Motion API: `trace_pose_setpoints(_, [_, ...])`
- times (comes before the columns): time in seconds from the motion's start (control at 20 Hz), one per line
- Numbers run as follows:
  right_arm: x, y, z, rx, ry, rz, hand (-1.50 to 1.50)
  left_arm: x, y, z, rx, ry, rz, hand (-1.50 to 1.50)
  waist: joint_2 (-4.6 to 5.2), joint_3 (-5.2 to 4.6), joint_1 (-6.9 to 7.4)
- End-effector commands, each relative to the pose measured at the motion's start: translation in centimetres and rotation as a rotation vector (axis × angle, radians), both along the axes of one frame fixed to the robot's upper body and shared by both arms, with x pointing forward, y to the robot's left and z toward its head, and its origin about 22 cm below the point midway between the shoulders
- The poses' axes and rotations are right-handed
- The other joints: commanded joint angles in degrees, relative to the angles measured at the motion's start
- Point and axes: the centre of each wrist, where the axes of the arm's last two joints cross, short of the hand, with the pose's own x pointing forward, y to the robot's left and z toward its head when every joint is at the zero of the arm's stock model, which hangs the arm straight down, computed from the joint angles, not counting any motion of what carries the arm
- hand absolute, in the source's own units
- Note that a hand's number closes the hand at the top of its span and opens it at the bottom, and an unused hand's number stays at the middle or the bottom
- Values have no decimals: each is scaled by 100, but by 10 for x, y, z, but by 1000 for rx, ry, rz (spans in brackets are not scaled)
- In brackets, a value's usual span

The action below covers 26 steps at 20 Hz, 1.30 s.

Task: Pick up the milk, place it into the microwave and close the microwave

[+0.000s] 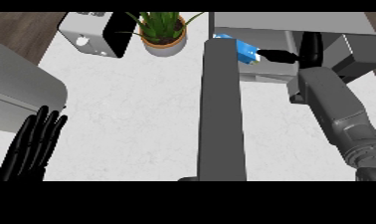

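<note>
One blue milk carton (pixel 246 52) sits inside the microwave (pixel 294 24), at the left of the open cavity, just beside the hinge end of the door. Only part of its boxy body shows; that part runs aslant from upper left to lower right, with a paler patch at the lower right end. Whether it stands or lies I cannot tell.

The microwave is a grey box with a pale floor. Its door (pixel 222 113) stands swung out toward the viewer, a long, flat, dark grey slab seen edge-on, reaching from the cavity to the view's lower edge.

The right hand (pixel 297 55) is in the cavity mouth, right of the carton. One black finger points left toward the carton, its tip just short of it; the others rise upright. Fingers are straight, holding nothing. The grey forearm slants in from the lower right.

The left hand (pixel 33 143) rests at the lower left edge, fingers straight, spread slightly, pointing up.

The counter (pixel 132 118) is white, faintly veined stone. At the back stand a potted plant (pixel 163 31) with spiky green leaves in a round tan pot, and a white boxy appliance (pixel 95 34) with a black side.
</note>
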Motion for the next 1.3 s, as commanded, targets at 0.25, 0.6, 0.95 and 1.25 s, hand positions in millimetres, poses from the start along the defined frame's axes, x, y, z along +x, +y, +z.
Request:
trace_pose_setpoints(0.25, [-18, 0, -30, 149, 20, 94, -150, 14, -10, -5, -1, 5, -3, -150, -33, 19, -205])
trace_pose_setpoints(0.6, [-44, -23, -59, 261, 110, 234, -150, -1, -6, -3, -29, 11, 3, -150, -103, 12, -349])
trace_pose_setpoints(0.95, [-80, -6, -106, 323, 173, 215, -150, -14, -15, 1, -27, 20, -8, -150, -101, 14, -302])
trace_pose_setpoints(1.25, [-118, 7, -140, 428, 196, 250, -150, -14, -5, 0, -20, 40, -19, -150, -150, 4, -434])
